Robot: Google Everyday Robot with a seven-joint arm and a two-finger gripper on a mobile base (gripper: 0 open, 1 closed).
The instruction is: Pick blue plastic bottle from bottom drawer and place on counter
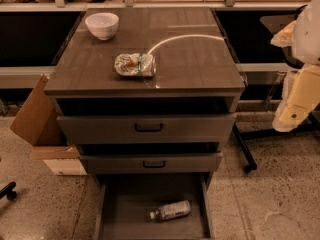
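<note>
The blue plastic bottle (170,210) lies on its side on the floor of the open bottom drawer (125,209), white cap pointing left. The counter (190,59) is a dark wood-grain slab with a pale curved streak, above two drawers with black bar handles. My gripper (292,115) hangs at the right edge of the view, on a pale arm, beside the cabinet well above the height of the counter and far from the bottle.
A white bowl (102,25) stands at the counter's back left. A shiny snack packet (135,64) lies near the counter's middle. A cardboard box (37,111) leans left of the cabinet. A black stand leg (243,151) sits on the floor to the right.
</note>
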